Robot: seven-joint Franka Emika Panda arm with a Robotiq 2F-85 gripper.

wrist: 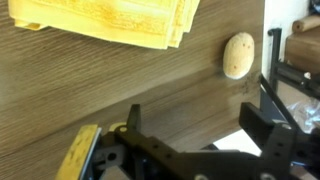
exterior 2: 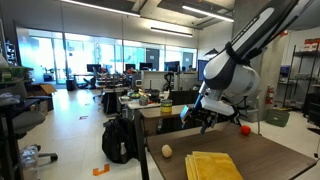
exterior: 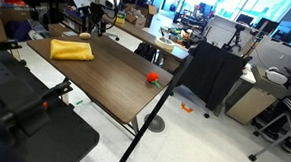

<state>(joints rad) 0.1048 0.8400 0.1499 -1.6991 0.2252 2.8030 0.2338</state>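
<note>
My gripper is open and empty, hovering above the dark wooden table near its far end. In the wrist view a folded yellow towel lies at the top and a small tan, potato-like object lies at the right, apart from the fingers. In both exterior views the gripper hangs over the table end, with the tan object and the towel close by. A small red object sits near a table edge, away from the gripper.
The table stands in an open office. A stand draped in black cloth stands beside it. Cluttered desks, chairs and a black backpack on the floor surround it. Dark equipment fills the near corner.
</note>
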